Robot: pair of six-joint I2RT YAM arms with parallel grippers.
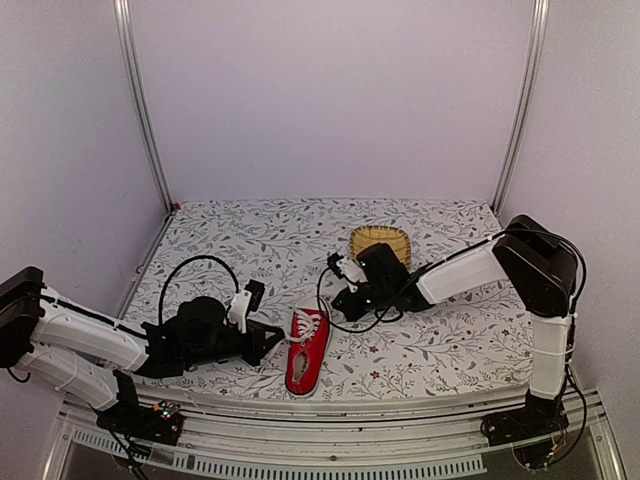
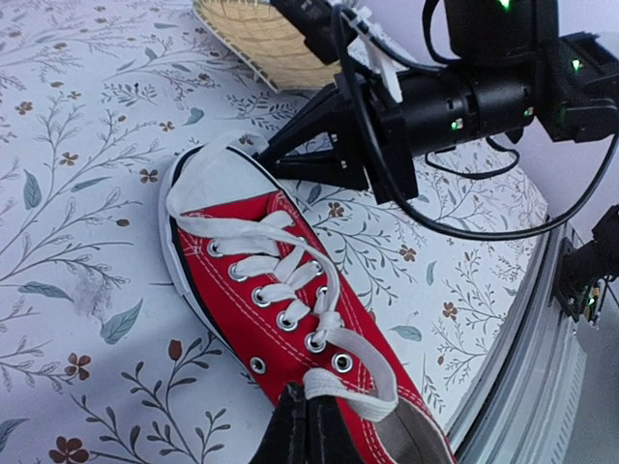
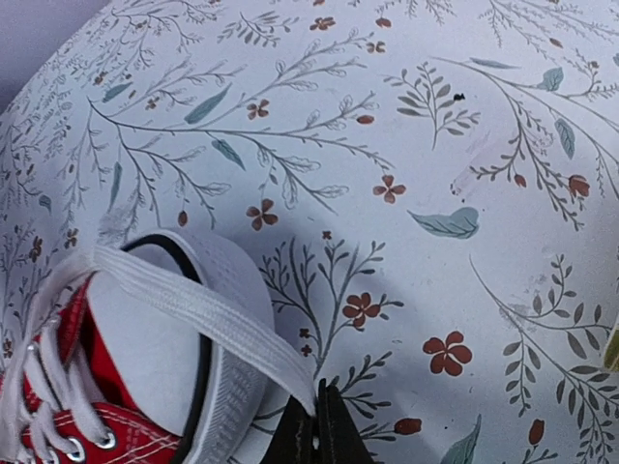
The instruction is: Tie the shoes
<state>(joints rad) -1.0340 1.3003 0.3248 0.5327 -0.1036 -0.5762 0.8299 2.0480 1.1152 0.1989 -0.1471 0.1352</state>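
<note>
The red sneaker (image 1: pixel 305 350) lies on the floral cloth between the two arms, toe toward the back. In the left wrist view the sneaker (image 2: pixel 280 290) shows its white laces threaded through the eyelets. My left gripper (image 2: pixel 308 398) is shut on one white lace end by the top eyelets, at the shoe's left side (image 1: pixel 275 338). My right gripper (image 3: pixel 315 406) is shut on the other white lace (image 3: pixel 193 309), which lies slack across the white toe cap (image 3: pixel 145 338). The right gripper sits just beyond the toe (image 1: pixel 340 298).
A yellow woven basket (image 1: pixel 380 242) stands behind the right gripper and also shows in the left wrist view (image 2: pixel 266 39). Black cables loop beside both wrists. The table's front metal rail (image 1: pixel 330 410) runs close to the shoe's heel.
</note>
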